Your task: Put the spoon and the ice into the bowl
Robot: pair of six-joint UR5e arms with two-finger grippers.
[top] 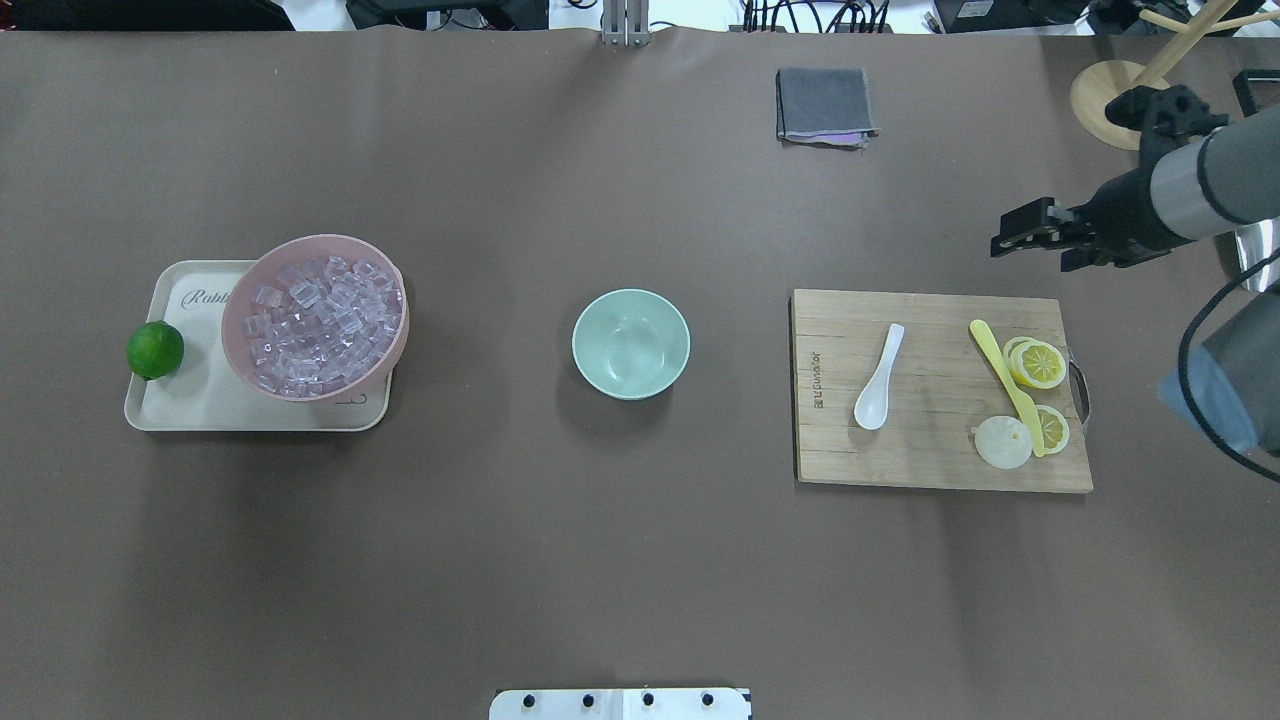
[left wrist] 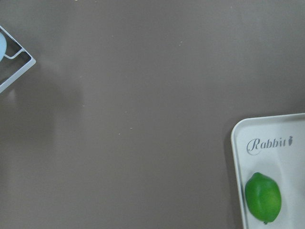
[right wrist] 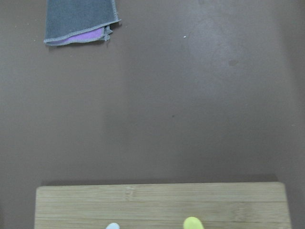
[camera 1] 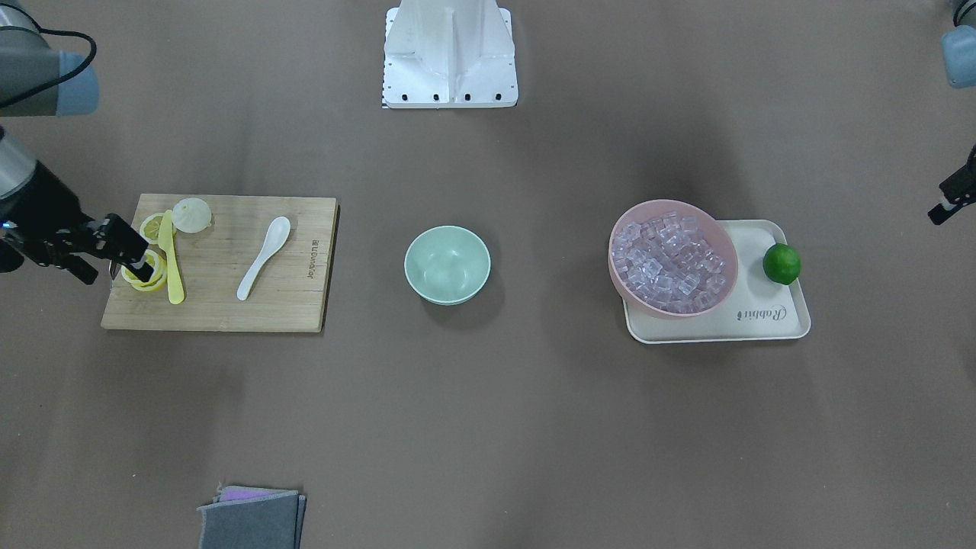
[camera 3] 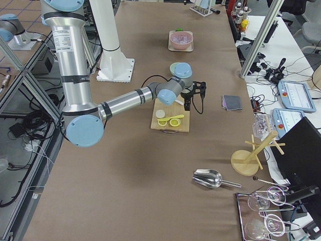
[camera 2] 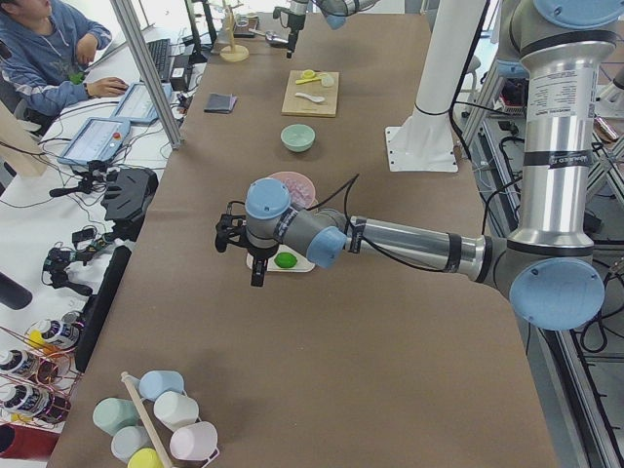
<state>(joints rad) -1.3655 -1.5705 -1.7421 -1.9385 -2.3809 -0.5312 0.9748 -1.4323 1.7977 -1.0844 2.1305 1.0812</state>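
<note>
The small white glossy spoon is lying mid-board on the wooden cutting board, apart from the yellow plastic knife. Open brown surface is stretching across to the round mint-green bowl, which is showing a bare inside. Over on the cream tray, clear ice cubes are heaping the pink bowl. The right pincer is hanging spread beyond the board's far edge. The left pincer is peeking in, jaws wide open.
</note>
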